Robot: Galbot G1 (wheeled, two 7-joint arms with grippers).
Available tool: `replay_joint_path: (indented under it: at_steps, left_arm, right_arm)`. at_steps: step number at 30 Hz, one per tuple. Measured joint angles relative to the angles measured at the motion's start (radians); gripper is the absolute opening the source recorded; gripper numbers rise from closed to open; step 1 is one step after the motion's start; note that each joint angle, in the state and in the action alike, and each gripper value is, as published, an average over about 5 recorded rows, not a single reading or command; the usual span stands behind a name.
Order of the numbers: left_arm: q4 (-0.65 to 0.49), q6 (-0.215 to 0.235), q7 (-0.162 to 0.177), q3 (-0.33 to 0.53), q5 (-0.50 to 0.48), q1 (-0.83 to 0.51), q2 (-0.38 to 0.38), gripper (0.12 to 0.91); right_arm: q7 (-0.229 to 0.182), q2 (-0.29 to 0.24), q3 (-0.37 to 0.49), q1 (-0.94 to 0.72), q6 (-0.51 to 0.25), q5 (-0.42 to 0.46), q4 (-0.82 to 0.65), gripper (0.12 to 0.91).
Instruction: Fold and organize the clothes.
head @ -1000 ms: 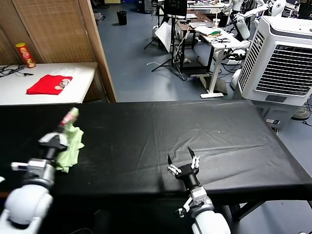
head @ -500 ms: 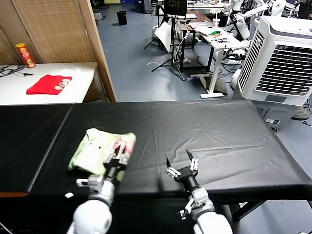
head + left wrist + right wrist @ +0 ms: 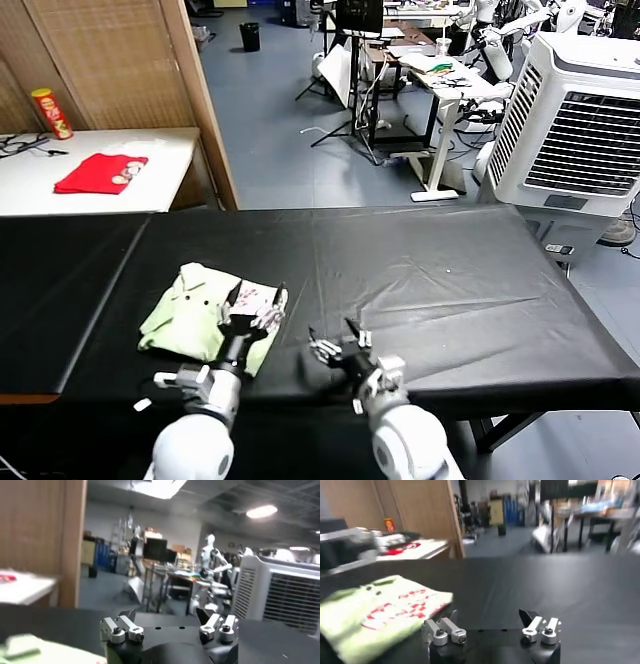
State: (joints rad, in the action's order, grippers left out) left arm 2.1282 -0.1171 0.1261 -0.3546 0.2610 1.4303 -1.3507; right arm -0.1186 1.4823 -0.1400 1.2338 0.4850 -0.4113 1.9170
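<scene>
Here, two grippers are seen low in the head view. The left gripper [image 3: 253, 302] is placed at the lower left of centre, its fingers spread apart and nothing held between them; its tips stand over the near right part of the T-shirt [image 3: 195, 315]. In the left wrist view the same gripper [image 3: 169, 621] is shown with its two fingers wide apart, and a pale green edge of the T-shirt [image 3: 30, 650] is caught in the lower left corner. The right gripper [image 3: 336, 342] is found just right of the left one, at the lower centre of the frame, with its fingers likewise parted and empty; it is set above bare cloth, apart from the garment. In the right wrist view this gripper [image 3: 490, 621] is seen open, with the T-shirt [image 3: 380, 610] lying at the lower left, its reddish print turned up.

One pale green T-shirt is counted, laid folded in a rough rectangle on the black table [image 3: 450, 280], in the lower left quarter of the head view, with the print on its right portion.

Further out, one bright red garment [image 3: 100, 172] is laid on a white table [image 3: 160, 190] at the upper left, and one red can [image 3: 52, 113] is stood behind it. One large white cooling unit [image 3: 575, 125] fills the upper right.
</scene>
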Motion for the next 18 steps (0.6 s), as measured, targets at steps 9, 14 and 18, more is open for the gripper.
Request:
replay_joint_path:
  at_steps: [9,14,18]
  left_arm:
    - [0.037,0.036,-0.001,-0.041,-0.024,0.087,-0.017,0.798]
    - [0.050,0.054,-0.001,-0.064,-0.026,0.129,-0.022,0.798]
    - [0.060,0.063,0.001,-0.081,-0.025,0.157,-0.025,0.798]
  right_arm:
    - [-0.048,0.091,0.047,-0.149,0.040,-0.148,-0.159,0.798]
    - [-0.060,0.121,0.054,-0.210,0.059,-0.175,-0.230,0.798]
    - [-0.060,0.126,0.055,-0.237,0.056,-0.178,-0.274,0.774]
